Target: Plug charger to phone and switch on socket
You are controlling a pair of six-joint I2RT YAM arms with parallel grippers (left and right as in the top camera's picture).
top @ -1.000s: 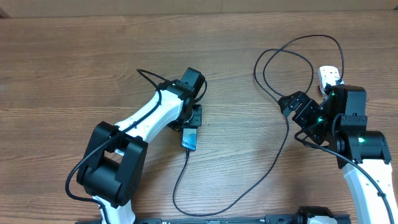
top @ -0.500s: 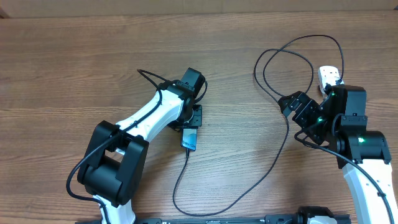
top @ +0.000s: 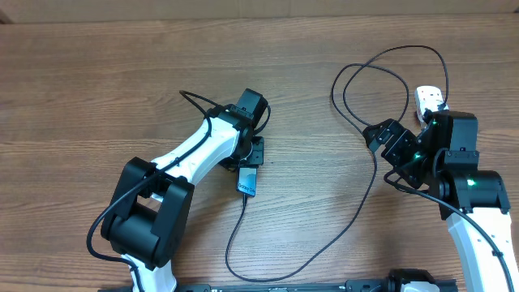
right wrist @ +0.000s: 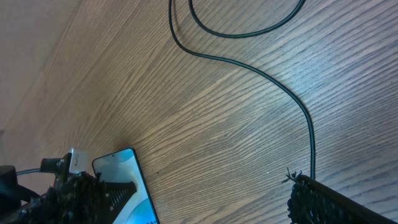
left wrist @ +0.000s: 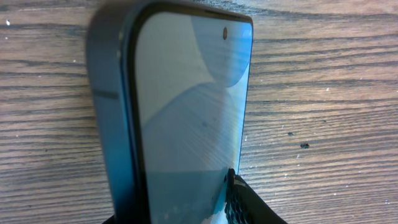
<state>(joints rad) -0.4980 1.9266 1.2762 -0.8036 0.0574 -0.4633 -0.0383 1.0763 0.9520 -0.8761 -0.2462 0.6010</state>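
Phone (left wrist: 186,106), slim glossy slab with rounded dark edges, sits clamped in left gripper (top: 250,166); right gripper (right wrist: 211,186) gapes wide.

**Surfaces and finishes**

Table (top: 97,81): wood-grain top, matt, finely streaked.
Phone (left wrist: 186,112): glossy glass face that catches the light. Its dark side frame is smooth with a satin sheen.
Charger (right wrist: 261,71): thin black cable, smooth, slight shine.
Socket (top: 428,99): smooth white plastic.
Left arm (top: 190,154): white shell and black joints, hard plastic by the look.
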